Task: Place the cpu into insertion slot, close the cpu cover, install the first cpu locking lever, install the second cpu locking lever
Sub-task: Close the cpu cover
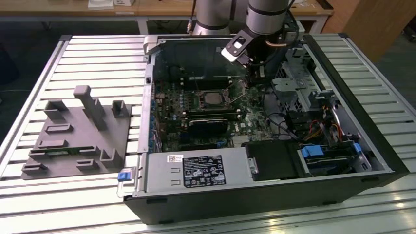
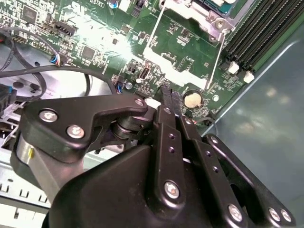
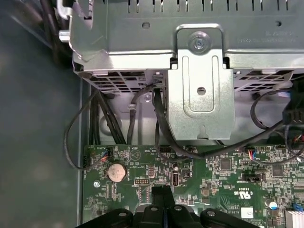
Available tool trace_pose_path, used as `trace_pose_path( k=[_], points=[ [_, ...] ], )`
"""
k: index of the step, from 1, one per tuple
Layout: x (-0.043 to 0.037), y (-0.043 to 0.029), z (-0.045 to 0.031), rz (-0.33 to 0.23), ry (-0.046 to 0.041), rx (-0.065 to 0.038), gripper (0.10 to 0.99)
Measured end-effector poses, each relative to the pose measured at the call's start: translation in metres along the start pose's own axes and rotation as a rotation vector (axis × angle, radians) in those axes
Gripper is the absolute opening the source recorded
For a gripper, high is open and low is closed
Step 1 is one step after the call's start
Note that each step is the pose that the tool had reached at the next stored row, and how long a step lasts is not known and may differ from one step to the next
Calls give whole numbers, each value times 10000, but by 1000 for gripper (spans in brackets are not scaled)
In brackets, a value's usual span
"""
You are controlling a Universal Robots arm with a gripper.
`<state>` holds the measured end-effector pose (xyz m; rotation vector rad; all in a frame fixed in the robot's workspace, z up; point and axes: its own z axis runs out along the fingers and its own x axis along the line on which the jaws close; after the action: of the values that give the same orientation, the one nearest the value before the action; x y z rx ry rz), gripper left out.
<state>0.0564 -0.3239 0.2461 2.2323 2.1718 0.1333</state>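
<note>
The cpu (image 1: 211, 98), a dull silver-tan square, lies in the insertion slot (image 1: 197, 99) on the green motherboard inside the open computer case. The silvery cpu cover (image 2: 191, 12) stands open beside it. Thin wire locking levers (image 2: 221, 51) run beside the socket, and the open cover slants up at the socket's side toward the exterior view's right. My gripper (image 1: 252, 78) hangs over the board just right of the socket in the exterior view. In both wrist views its black fingertips (image 3: 162, 195) are shut together with nothing between them (image 2: 170, 97), above the board near a coin battery (image 3: 115, 172).
A metal drive cage (image 3: 199, 71) with black cables stands close beside the gripper. Black memory slots (image 2: 256, 33) flank the socket. A power supply (image 1: 195, 170) and a blue-latched bay (image 1: 325, 151) fill the case's front. A grey fixture (image 1: 78, 131) sits on the slatted table at the exterior view's left.
</note>
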Motion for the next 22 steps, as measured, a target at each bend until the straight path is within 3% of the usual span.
trace_pose_path(
  k=[10, 22],
  points=[
    [-5, 37, 155, 9, -6, 214, 106],
    [-6, 26, 162, 10, -6, 229, 106]
  ],
)
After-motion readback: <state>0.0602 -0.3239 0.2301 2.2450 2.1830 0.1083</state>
